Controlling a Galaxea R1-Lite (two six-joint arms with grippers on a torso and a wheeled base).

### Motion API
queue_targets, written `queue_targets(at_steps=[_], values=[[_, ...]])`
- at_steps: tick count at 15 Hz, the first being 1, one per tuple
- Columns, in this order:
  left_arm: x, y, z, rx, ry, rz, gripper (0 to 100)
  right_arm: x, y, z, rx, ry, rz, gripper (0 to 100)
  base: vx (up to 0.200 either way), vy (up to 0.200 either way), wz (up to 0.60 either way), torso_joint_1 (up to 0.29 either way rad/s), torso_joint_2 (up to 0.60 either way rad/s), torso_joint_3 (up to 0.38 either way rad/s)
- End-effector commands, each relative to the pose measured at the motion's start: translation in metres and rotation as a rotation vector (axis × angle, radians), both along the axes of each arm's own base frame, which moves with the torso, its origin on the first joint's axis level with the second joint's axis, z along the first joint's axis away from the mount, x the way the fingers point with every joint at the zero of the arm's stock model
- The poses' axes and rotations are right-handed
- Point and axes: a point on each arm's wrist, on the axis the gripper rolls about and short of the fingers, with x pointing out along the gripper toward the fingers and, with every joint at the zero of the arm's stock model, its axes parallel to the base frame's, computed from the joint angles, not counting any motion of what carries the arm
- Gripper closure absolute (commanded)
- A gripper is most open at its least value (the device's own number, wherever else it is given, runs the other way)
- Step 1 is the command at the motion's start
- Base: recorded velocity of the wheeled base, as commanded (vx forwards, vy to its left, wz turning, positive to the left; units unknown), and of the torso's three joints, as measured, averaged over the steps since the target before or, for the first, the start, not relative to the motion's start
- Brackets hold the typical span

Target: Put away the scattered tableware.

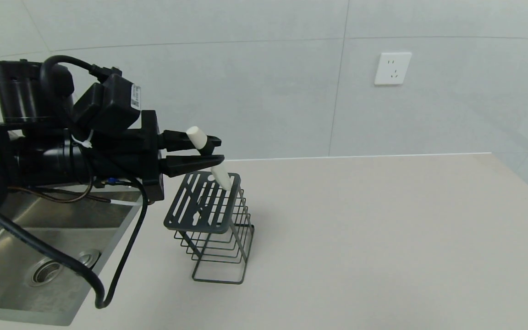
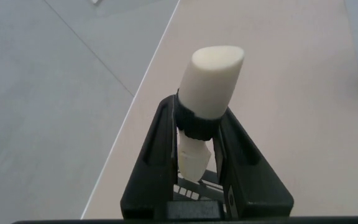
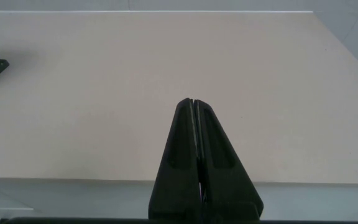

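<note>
I am holding the left gripper (image 1: 216,149) clamped on the white handle of a utensil (image 1: 221,175), the jaws pinching it partway along so that the blunt end is sticking up above them. The handle is leaning, not standing upright, and its lower end is meeting the back corner of the slotted top of the dark wire rack (image 1: 200,201). A grey shaft seems to be running down inside the wires. My worry is that leaning angle. If I let go now, the utensil may be jamming in its slot or levering the light rack over, and pushing down could be sliding the rack along the counter (image 1: 383,229) towards the sink (image 1: 16,256). The left arm is reaching in level from the sink side, wrist horizontal above the rack. The right gripper (image 3: 192,106) is hanging pressed together and empty over bare counter, well apart.
</note>
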Motion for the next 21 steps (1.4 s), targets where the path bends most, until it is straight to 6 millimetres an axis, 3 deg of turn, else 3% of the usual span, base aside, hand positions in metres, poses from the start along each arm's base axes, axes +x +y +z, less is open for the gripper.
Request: queue_targets(at_steps=[1, 21], values=[[0.000, -0.001, -0.001, 0.000, 0.003, -0.005, 100, 0.000, 0.000, 0.000, 0.000, 0.001, 0.000, 100, 0.000, 0.000, 0.00, 0.000, 0.00, 0.000], [0.019, -0.006, -0.029, 0.023, 0.094, -0.004, 100, 0.000, 0.000, 0.000, -0.002, 0.001, 0.000, 100, 0.000, 0.000, 0.00, 0.000, 0.00, 0.000]])
